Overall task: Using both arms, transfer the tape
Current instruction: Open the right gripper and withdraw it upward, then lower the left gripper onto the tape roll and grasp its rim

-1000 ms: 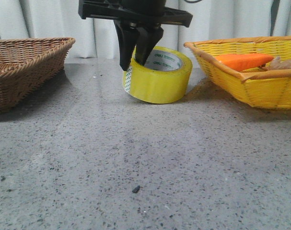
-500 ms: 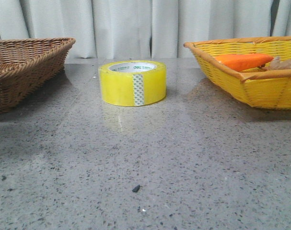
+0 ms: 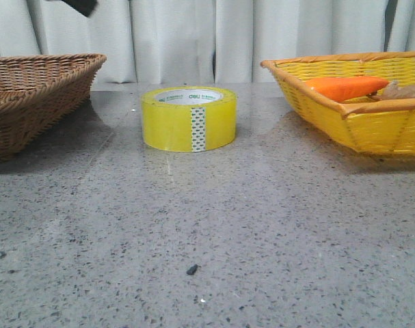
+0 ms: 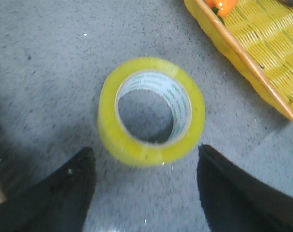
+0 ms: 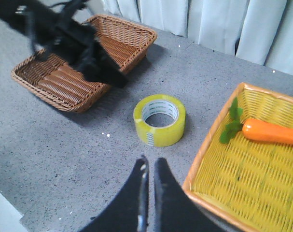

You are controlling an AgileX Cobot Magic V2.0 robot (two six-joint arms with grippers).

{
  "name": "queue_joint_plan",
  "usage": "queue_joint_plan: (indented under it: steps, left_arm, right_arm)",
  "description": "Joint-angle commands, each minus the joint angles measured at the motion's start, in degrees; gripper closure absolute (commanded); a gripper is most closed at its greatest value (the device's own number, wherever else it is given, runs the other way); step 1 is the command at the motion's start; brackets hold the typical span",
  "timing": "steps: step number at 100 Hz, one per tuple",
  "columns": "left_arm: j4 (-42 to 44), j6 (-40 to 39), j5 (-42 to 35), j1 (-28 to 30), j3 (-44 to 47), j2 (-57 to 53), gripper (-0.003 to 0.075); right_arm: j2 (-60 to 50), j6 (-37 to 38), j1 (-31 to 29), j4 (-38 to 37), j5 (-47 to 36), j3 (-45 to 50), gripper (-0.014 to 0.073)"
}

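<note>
The tape (image 3: pixel 189 118), a wide yellow roll with a white printed core and a pale patterned end strip, lies flat on the grey table between the two baskets. It also shows in the left wrist view (image 4: pixel 151 112) and the right wrist view (image 5: pixel 159 120). My left gripper (image 4: pixel 146 148) is open and empty, high above the tape, its fingers (image 4: pixel 69 193) apart from the roll. Only a dark corner of it (image 3: pixel 81 5) shows in the front view. My right gripper (image 5: pixel 151 159) is shut and empty, high above the table on the near side of the tape.
A brown wicker basket (image 3: pixel 29 96) stands at the left. A yellow basket (image 3: pixel 357 116) at the right holds an orange carrot (image 3: pixel 347 87). The blurred left arm (image 5: pixel 74 38) hangs over the brown basket. A small dark speck (image 3: pixel 192 269) lies on the table.
A few seconds ago the left gripper held the tilted tape by its wall. It let go and rose out of view. The tape now lies flat, a little further left.
</note>
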Motion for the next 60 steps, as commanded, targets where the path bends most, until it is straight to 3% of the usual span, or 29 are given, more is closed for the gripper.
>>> queue_joint_plan:
  steps: [1,28,60]
  left_arm:
    - [-2.79,0.04,-0.69,-0.46,-5.49,2.04,0.0301]
    - [-1.90,0.04,-1.33,-2.10,-7.16,9.44,0.0199]
    - [0.48,0.04,-4.01,-4.02,-7.16,14.64,0.0222]
  right_arm:
    - [-2.50,2.29,0.16,-1.26,-5.91,2.11,0.0660]
    - [-3.56,3.02,0.16,-1.23,-3.14,3.14,0.0660]
    - [-3.56,3.02,0.16,-0.62,-4.26,3.14,0.0660]
